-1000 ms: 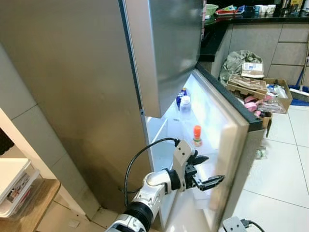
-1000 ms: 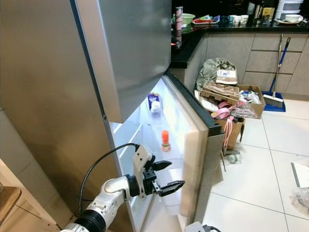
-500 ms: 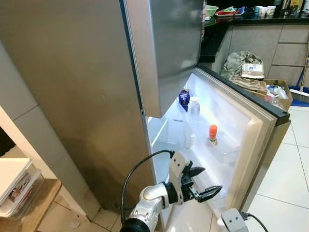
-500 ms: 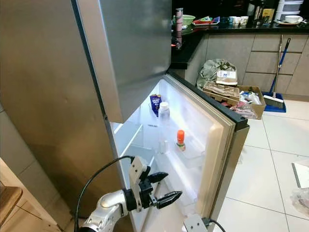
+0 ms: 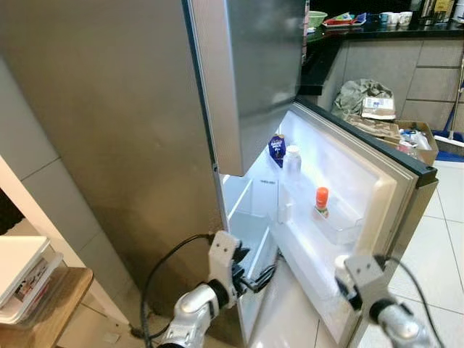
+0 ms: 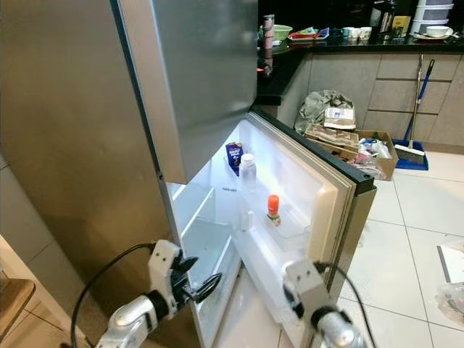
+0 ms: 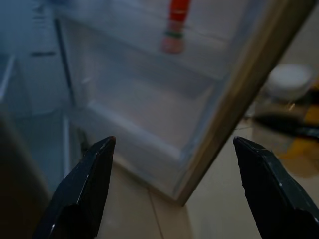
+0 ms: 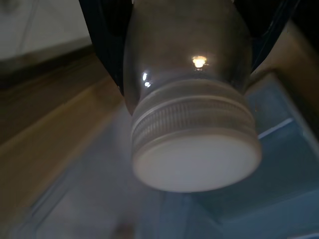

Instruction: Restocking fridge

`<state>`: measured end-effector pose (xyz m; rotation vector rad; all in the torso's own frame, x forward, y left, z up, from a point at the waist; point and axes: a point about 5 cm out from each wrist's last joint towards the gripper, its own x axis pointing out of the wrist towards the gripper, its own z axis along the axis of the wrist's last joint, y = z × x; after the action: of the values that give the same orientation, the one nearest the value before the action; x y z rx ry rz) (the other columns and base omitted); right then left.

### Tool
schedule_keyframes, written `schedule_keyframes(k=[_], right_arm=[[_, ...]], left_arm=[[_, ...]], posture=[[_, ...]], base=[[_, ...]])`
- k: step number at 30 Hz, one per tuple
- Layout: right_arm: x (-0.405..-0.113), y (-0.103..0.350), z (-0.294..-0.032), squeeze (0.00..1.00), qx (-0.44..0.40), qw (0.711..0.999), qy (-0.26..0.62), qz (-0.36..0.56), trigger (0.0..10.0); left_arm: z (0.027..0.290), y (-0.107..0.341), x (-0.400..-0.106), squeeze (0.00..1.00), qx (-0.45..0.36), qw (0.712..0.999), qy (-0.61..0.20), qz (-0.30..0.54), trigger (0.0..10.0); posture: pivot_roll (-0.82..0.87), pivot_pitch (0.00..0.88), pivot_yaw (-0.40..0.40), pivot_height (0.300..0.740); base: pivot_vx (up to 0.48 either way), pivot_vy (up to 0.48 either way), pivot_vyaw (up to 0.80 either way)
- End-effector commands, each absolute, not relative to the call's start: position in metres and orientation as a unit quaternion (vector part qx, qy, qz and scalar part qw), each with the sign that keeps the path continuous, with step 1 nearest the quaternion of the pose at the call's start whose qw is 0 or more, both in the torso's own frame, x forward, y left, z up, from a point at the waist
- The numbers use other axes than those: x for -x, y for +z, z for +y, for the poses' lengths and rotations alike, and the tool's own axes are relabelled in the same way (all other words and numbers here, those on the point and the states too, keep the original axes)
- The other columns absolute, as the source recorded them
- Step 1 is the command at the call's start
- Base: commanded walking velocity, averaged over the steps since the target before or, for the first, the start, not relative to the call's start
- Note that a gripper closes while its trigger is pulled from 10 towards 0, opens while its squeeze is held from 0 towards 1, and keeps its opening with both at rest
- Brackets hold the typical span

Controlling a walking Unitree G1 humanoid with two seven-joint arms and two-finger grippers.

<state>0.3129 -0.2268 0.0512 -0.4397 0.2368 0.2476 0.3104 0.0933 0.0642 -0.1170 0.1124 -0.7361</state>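
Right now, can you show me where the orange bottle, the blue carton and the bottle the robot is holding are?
orange bottle (image 6: 273,207): right eye view, its body.
blue carton (image 6: 233,154): right eye view, front face.
held bottle (image 8: 197,159): right wrist view, its white cap.

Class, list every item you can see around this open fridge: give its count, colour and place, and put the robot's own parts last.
Fridge: one, steel, lower door open.
Orange-capped bottle: one, on a door shelf.
White-capped bottle: one, clear, on the upper door shelf.
Carton: one, blue, beside that bottle.
Cardboard boxes: several, brown, on the floor by the counter.
Broom: one, blue-handled, leaning on the cabinets.
Left gripper: black, open, low before the fridge.
Right gripper: black, shut on a white-lidded bottle.
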Motion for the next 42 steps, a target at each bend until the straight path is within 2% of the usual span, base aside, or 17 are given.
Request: schedule_keyframes(k=[1,5,6,16,23,25,29,30,31,32,34,35,36,37,39,40,42], right_arm=[[-0.309,0.044,-0.223,0.0,0.225,0.955,0.144,0.128,10.0],[-0.312,0.05,-0.23,0.0,0.238,0.952,0.145,0.127,10.0],[-0.315,0.057,-0.24,0.0,0.25,0.95,0.136,0.127,10.0],[-0.319,0.076,-0.281,0.0,0.295,0.943,0.062,0.14,10.0],[-0.317,0.094,-0.32,0.0,0.288,0.943,-0.094,0.139,10.0],[-0.309,0.098,-0.345,0.0,0.277,0.927,-0.201,0.151,10.0],[-0.281,0.094,-0.381,0.0,0.248,0.889,-0.329,0.198,10.0],[-0.277,0.089,-0.382,0.0,0.236,0.894,-0.317,0.211,10.0],[-0.278,0.075,-0.37,0.0,0.207,0.918,-0.246,0.234,10.0],[-0.278,0.075,-0.37,0.0,0.207,0.918,-0.246,0.234,10.0],[-0.275,0.05,-0.349,0.0,0.169,0.932,-0.157,0.28,10.0],[-0.275,0.05,-0.349,0.0,0.169,0.932,-0.157,0.28,10.0],[-0.266,0.021,-0.322,0.0,0.133,0.932,-0.086,0.327,10.0],[-0.266,0.021,-0.322,0.0,0.133,0.932,-0.086,0.327,10.0],[-0.256,-0.002,-0.298,0.0,0.12,0.925,-0.043,0.359,10.0],[-0.256,-0.002,-0.298,0.0,0.12,0.925,-0.043,0.359,10.0],[-0.249,-0.018,-0.276,0.0,0.127,0.92,-0.008,0.37,10.0]], left_arm=[[0.101,0.065,-0.31,0.0,0.053,0.934,-0.349,0.052,10.0],[0.102,0.064,-0.31,0.0,0.053,0.936,-0.343,0.053,10.0],[0.104,0.064,-0.309,0.0,0.054,0.939,-0.336,0.053,10.0],[0.111,0.064,-0.31,0.0,0.052,0.944,-0.32,0.055,10.0],[0.116,0.067,-0.313,0.0,0.046,0.947,-0.312,0.056,10.0],[0.117,0.067,-0.314,0.0,0.045,0.949,-0.307,0.056,10.0],[0.121,0.065,-0.315,0.0,0.036,0.953,-0.293,0.065,10.0],[0.122,0.063,-0.314,0.0,0.031,0.954,-0.289,0.073,10.0],[0.128,0.053,-0.311,0.0,0.018,0.955,-0.277,0.101,10.0],[0.128,0.053,-0.311,0.0,0.018,0.955,-0.277,0.101,10.0],[0.139,0.031,-0.302,0.0,-0.022,0.952,-0.253,0.171,10.0],[0.139,0.031,-0.302,0.0,-0.022,0.952,-0.253,0.171,10.0],[0.155,0.009,-0.288,0.0,-0.048,0.949,-0.214,0.228,10.0],[0.155,0.009,-0.288,0.0,-0.048,0.949,-0.214,0.228,10.0],[0.169,0.0,-0.278,0.0,-0.035,0.957,-0.164,0.235,10.0],[0.169,0.0,-0.278,0.0,-0.035,0.957,-0.164,0.235,10.0],[0.186,-0.005,-0.271,0.0,-0.02,0.971,-0.081,0.225,10.0]], posture=[[-0.09,0.071,0.051,0.74],[-0.09,0.076,0.05,0.74],[-0.09,0.081,0.052,0.74],[-0.08,0.091,0.06,0.74],[-0.08,0.098,0.066,0.74],[-0.08,0.099,0.068,0.74],[-0.08,0.099,0.065,0.74],[-0.08,0.101,0.062,0.74],[-0.08,0.102,0.065,0.74],[-0.08,0.102,0.065,0.74],[-0.08,0.102,0.067,0.74],[-0.08,0.102,0.067,0.74],[-0.08,0.102,0.074,0.74],[-0.08,0.102,0.074,0.74],[-0.08,0.102,0.074,0.74],[-0.08,0.102,0.074,0.74],[-0.07,0.097,0.069,0.74]], base=[[0.0,0.0,0.0],[0.0,0.0,0.0],[0.0,0.0,0.0],[0.0,0.0,0.0],[0.0,0.0,0.0],[0.0,0.0,0.0],[0.0,0.0,0.0],[0.0,0.0,0.0],[0.0,0.0,0.0],[0.0,0.0,0.0],[0.0,0.0,0.0],[0.0,0.0,0.0],[0.0,0.0,0.0],[0.0,0.0,0.0],[0.0,0.0,0.0],[0.0,0.0,0.0],[0.0,0.0,0.0]])
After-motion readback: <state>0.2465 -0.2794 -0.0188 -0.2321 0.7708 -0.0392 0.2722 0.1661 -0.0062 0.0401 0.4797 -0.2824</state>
